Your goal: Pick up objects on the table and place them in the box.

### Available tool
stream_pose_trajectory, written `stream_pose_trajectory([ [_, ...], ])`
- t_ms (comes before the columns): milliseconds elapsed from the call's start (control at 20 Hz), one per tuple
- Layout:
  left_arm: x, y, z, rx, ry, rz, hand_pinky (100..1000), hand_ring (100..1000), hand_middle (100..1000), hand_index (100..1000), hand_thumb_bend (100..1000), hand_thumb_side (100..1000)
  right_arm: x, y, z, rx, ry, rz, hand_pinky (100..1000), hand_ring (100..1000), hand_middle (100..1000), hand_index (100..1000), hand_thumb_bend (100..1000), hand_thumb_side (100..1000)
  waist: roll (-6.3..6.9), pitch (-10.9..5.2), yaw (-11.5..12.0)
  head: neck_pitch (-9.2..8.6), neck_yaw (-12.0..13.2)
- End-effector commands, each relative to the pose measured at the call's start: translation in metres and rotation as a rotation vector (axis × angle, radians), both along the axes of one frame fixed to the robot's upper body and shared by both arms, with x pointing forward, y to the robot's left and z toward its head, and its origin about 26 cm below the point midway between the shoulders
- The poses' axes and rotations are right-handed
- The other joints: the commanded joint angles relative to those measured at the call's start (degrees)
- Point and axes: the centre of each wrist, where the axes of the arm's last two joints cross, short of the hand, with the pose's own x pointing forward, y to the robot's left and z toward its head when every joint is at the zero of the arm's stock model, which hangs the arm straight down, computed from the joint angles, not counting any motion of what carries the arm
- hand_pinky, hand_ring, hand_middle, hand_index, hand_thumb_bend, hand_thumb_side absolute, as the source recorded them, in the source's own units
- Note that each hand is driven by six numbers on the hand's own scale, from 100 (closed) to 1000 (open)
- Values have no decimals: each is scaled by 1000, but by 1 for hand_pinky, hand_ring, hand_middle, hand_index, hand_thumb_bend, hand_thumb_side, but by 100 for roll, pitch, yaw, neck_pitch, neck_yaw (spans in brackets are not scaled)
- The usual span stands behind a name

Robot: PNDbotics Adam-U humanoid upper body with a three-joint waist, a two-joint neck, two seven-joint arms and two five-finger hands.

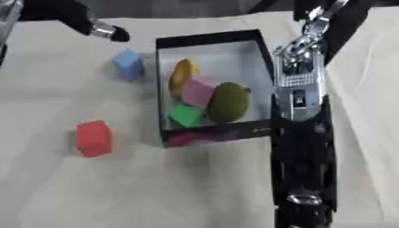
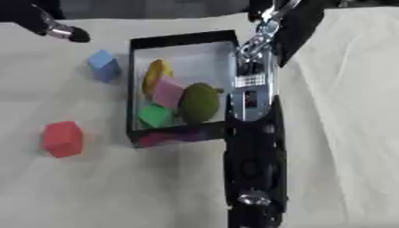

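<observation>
Already four pieces lie in the black-walled box (image 1: 210, 39), while two blocks sit out on the pale cloth-covered table (image 1: 156, 187).

Inside the box, on its pale floor, a rounded orange-yellow piece (image 1: 183, 73) stands at the far left, a pink block (image 1: 197, 91) tilts against it, a green block (image 1: 185, 115) lies at the near left, and a dull olive, egg-shaped piece (image 1: 228, 102) fills the right side. Left of the box, just beside its far corner, is a light blue cube (image 1: 128, 64); a red cube (image 1: 93, 138) sits nearer and further left, well apart from the box. At the far left, the left hand (image 1: 105, 30) shows only a black fingertip with a silver ring, above the table; whether it is spread or curled I cannot tell. Along the box's right wall stretches the right arm (image 1: 300, 133), black with silver perforated metal; its hand is partly visible.
</observation>
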Motion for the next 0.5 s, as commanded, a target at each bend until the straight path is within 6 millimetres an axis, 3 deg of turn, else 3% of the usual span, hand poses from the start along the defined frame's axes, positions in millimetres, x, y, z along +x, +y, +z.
stream_pose_trajectory([
  [50,3,25,8,11,-1,81,827,864,825,910,716,434,1,3,11,0,-22,0,819,736,742,817,100,725,-82,-149,26,28,21],
  [150,6,29,3,28,18,72,836,874,834,911,734,388,1,5,13,-1,-21,5,819,736,742,817,100,724,-104,-132,27,28,36],
  [200,7,27,1,42,15,17,839,882,837,910,742,288,1,6,13,-3,-21,8,819,736,742,817,100,723,-113,-125,24,28,45],
  [300,7,28,-2,72,13,-105,837,881,828,886,721,216,2,8,14,-6,-20,12,819,736,742,817,100,722,-128,-112,18,28,53],
  [500,11,39,-7,161,16,-179,845,883,828,895,741,240,4,9,16,-8,-18,11,819,736,742,817,100,723,-145,-89,15,25,63],
])
